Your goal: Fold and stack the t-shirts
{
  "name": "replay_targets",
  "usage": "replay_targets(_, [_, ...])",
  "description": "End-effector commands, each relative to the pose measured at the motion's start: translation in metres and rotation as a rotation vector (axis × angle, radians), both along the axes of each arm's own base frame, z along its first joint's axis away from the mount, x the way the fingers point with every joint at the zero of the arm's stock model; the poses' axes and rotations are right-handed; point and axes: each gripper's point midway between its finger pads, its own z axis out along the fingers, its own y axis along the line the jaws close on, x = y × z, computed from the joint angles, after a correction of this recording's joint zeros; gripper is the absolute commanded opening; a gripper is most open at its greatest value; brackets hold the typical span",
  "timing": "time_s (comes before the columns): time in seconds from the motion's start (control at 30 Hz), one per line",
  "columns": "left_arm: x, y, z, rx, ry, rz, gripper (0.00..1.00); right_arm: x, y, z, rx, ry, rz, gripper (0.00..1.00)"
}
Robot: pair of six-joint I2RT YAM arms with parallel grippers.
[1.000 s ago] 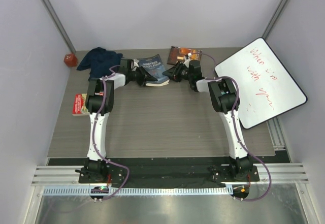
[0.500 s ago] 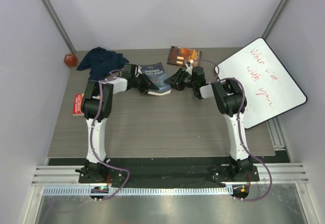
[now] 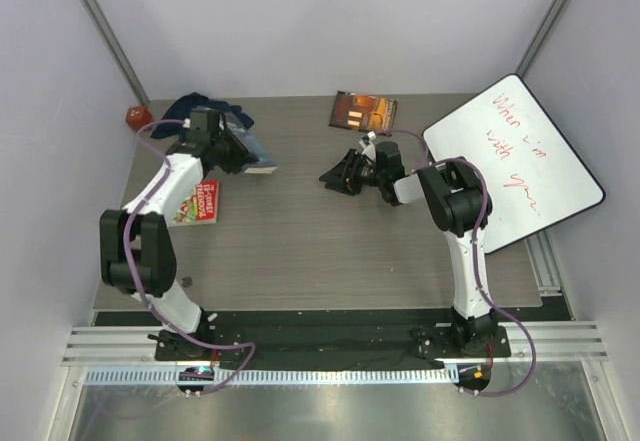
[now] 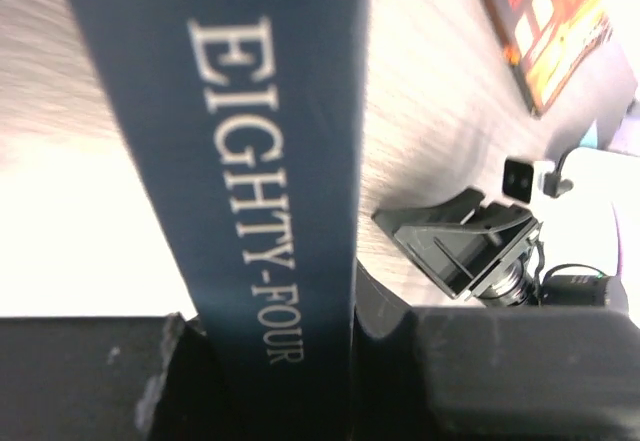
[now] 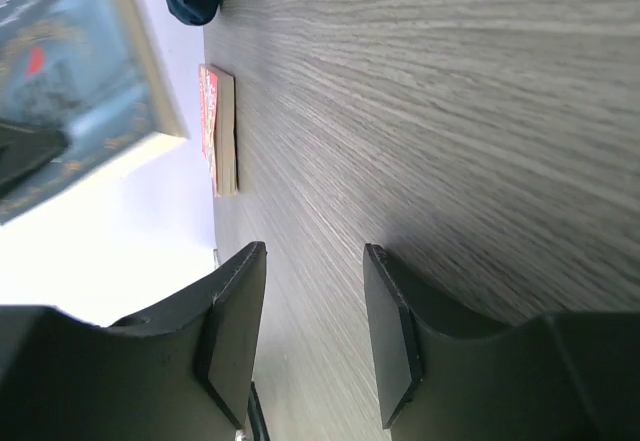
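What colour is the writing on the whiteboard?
Red, on the whiteboard, clearest in the top view.

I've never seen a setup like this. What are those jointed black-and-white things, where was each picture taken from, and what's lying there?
Those are two robot arms bolted to the near edge of a table. The wide picture looks down from above. The other two come from a camera on each wrist, so each shows its own tool up close. The left tool is clamped on a dark blue book with "Eighty-Four" on its spine. The right tool stands open, with nothing in it. On the table lie a crumpled navy t-shirt, a red book, an orange-brown book and a small red object. A whiteboard with red writing sits at the right.
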Motion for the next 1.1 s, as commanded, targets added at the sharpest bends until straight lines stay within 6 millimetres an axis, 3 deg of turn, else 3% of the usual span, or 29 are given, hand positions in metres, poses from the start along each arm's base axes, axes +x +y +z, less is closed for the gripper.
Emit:
replay_targets(0.0, [-0.015, 0.023, 0.047, 0.099, -0.109, 0.060, 0.00, -0.019, -0.003, -0.014, -0.040, 0.085, 0.013, 0.50])
replay_targets(0.07, [-0.027, 0.029, 0.049, 0.113, -0.100, 0.086, 0.00, -0.020, -0.004, -0.013, -0.040, 0.089, 0.016, 0.49])
replay_targets(0.13, [-0.044, 0.047, 0.056, 0.166, -0.092, 0.157, 0.00, -0.022, -0.004, -0.011, -0.037, 0.092, 0.019, 0.49])
replay_targets(0.17, [-0.054, 0.054, 0.049, 0.193, -0.072, 0.180, 0.00, -0.023, -0.004, -0.004, -0.026, 0.085, 0.022, 0.49])
replay_targets(0.2, [-0.065, 0.062, 0.061, 0.202, -0.104, 0.217, 0.00, -0.027, -0.004, -0.004, -0.025, 0.089, 0.023, 0.49])
replay_targets(0.23, [-0.070, 0.077, 0.062, 0.248, -0.117, 0.280, 0.00, -0.028, -0.005, -0.001, -0.023, 0.083, 0.023, 0.49])
replay_targets(0.27, [-0.080, 0.085, 0.049, 0.269, -0.096, 0.315, 0.00, -0.028, -0.005, 0.003, -0.019, 0.078, 0.023, 0.49])
replay_targets(0.3, [-0.087, 0.092, 0.060, 0.259, -0.138, 0.358, 0.00, -0.031, -0.005, 0.003, -0.020, 0.083, 0.028, 0.49])
replay_targets(0.47, [-0.108, 0.123, 0.042, 0.260, -0.121, 0.541, 0.00, -0.038, -0.005, 0.014, -0.012, 0.087, 0.044, 0.49])
replay_targets(0.63, [-0.110, 0.134, 0.036, 0.257, -0.128, 0.621, 0.00, -0.048, -0.010, 0.021, -0.060, 0.073, 0.065, 0.49])
replay_targets(1.0, [-0.079, 0.160, 0.031, 0.268, -0.157, 0.696, 0.00, -0.060, -0.016, 0.018, -0.107, 0.079, 0.088, 0.49])
replay_targets(1.07, [-0.073, 0.180, 0.031, 0.249, -0.162, 0.745, 0.00, -0.061, -0.016, 0.018, -0.106, 0.079, 0.091, 0.49])
